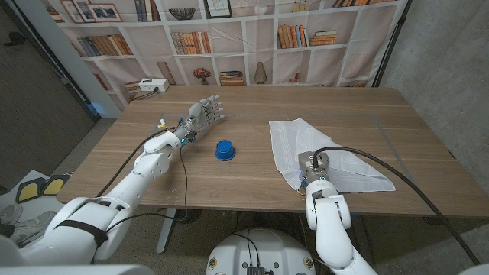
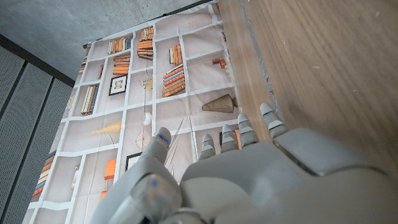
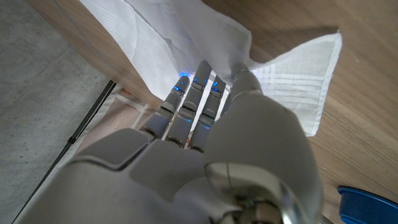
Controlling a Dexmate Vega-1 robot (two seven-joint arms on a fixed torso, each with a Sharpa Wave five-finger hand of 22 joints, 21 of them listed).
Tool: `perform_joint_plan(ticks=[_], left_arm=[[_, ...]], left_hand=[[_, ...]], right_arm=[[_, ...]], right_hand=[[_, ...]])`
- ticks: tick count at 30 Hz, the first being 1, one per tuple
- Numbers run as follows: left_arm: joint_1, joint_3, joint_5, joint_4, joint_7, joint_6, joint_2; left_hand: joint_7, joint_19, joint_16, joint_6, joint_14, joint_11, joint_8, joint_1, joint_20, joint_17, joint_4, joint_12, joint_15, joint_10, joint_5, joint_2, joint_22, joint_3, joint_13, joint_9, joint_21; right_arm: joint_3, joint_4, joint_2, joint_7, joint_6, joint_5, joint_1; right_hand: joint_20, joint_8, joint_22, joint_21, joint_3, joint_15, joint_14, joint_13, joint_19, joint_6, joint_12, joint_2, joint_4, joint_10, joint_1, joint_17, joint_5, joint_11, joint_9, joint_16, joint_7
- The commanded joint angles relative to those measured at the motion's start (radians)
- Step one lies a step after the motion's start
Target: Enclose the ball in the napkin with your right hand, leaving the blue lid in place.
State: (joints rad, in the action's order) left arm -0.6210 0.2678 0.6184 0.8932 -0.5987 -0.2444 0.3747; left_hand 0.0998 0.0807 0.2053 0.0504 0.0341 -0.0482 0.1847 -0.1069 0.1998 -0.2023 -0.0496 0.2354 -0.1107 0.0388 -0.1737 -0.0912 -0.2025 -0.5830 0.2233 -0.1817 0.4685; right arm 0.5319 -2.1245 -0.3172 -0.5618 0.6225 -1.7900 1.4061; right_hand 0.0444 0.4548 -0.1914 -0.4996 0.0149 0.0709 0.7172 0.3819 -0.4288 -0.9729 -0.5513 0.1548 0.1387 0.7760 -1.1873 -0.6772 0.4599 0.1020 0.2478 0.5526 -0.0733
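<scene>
The white napkin [image 1: 321, 149] lies partly folded on the right side of the table [image 1: 397, 122], and the ball is not visible, maybe under the cloth. The right robot hand [image 1: 313, 169] pinches the napkin's near edge, so the folding step seems in progress. Next it should carry this edge over. The blue lid [image 1: 224, 150] sits apart at centre. The left robot hand [image 1: 205, 113] is spread, holding nothing.

The ball cannot be made out under the napkin [image 1: 306, 141]. The blue lid [image 3: 367, 204] is cut off at the right wrist view's edge
</scene>
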Motion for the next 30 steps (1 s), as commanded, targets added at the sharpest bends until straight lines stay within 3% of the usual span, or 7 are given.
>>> perform_joint_plan(ticks=[1,5,9,18,30], left_arm=[[0.018,0.005,-0.006,-0.028,-0.013,0.0,-0.007],[0.017,0.005,-0.007,-0.025,-0.01,0.004,-0.007],[0.012,0.004,-0.007,-0.018,-0.005,0.004,-0.006],[0.004,0.001,-0.006,-0.004,0.004,0.005,-0.007],[-0.024,-0.003,-0.007,0.054,0.044,0.021,0.003]], left_hand=[[0.006,-0.002,0.003,0.0,0.001,-0.009,0.004,0.006,0.006,-0.002,0.001,0.0,-0.003,0.001,0.002,0.001,-0.005,-0.009,0.002,0.001,-0.005],[0.006,-0.003,0.003,0.0,0.002,-0.009,0.004,0.006,0.006,-0.002,0.001,0.0,-0.003,0.002,0.002,0.001,-0.005,-0.009,0.002,0.001,-0.005],[0.006,-0.002,0.003,0.001,0.002,-0.009,0.004,0.006,0.007,-0.002,0.001,0.0,-0.004,0.002,0.002,0.001,-0.005,-0.009,0.002,0.001,-0.005],[0.005,-0.003,0.004,0.0,0.003,-0.008,0.004,0.006,0.008,-0.002,0.0,0.0,-0.004,0.001,0.001,0.0,-0.005,-0.01,0.002,0.001,-0.006],[0.005,-0.003,0.003,-0.001,0.003,-0.009,0.004,0.006,0.008,-0.002,0.0,0.0,-0.003,0.001,0.001,-0.001,-0.005,-0.011,0.002,0.001,-0.006]], right_arm=[[0.021,0.026,-0.061,0.376,0.075,0.158,0.01],[0.028,0.036,-0.077,0.533,0.101,0.208,0.001],[0.035,0.042,-0.085,0.602,0.132,0.235,-0.017],[0.038,0.047,-0.117,0.658,0.173,0.286,-0.071],[0.017,0.057,-0.158,0.692,0.223,0.401,-0.127]], right_hand=[[-0.001,0.008,-0.003,-0.008,0.01,0.155,0.013,0.004,-0.011,-0.068,-0.008,0.019,-0.001,0.006,-0.012,-0.005,-0.005,-0.001,0.008,0.01,0.016],[-0.002,0.011,-0.004,-0.009,0.012,0.154,0.02,0.006,-0.013,-0.068,-0.01,0.019,-0.003,0.008,-0.013,-0.008,-0.007,0.0,0.011,0.013,0.015],[-0.004,0.014,-0.004,-0.01,0.016,0.154,0.025,0.006,-0.014,-0.066,-0.009,0.02,-0.005,0.008,-0.015,-0.01,-0.01,-0.001,0.013,0.013,0.013],[-0.01,0.022,-0.005,-0.012,0.023,0.153,0.029,0.001,-0.015,-0.068,-0.007,0.019,-0.01,0.015,-0.015,-0.008,-0.014,0.006,0.018,0.003,0.011],[-0.014,0.029,-0.005,-0.014,0.031,0.154,0.036,-0.005,-0.016,-0.071,-0.004,0.014,-0.013,0.023,-0.016,-0.005,-0.018,-0.003,0.02,-0.009,0.011]])
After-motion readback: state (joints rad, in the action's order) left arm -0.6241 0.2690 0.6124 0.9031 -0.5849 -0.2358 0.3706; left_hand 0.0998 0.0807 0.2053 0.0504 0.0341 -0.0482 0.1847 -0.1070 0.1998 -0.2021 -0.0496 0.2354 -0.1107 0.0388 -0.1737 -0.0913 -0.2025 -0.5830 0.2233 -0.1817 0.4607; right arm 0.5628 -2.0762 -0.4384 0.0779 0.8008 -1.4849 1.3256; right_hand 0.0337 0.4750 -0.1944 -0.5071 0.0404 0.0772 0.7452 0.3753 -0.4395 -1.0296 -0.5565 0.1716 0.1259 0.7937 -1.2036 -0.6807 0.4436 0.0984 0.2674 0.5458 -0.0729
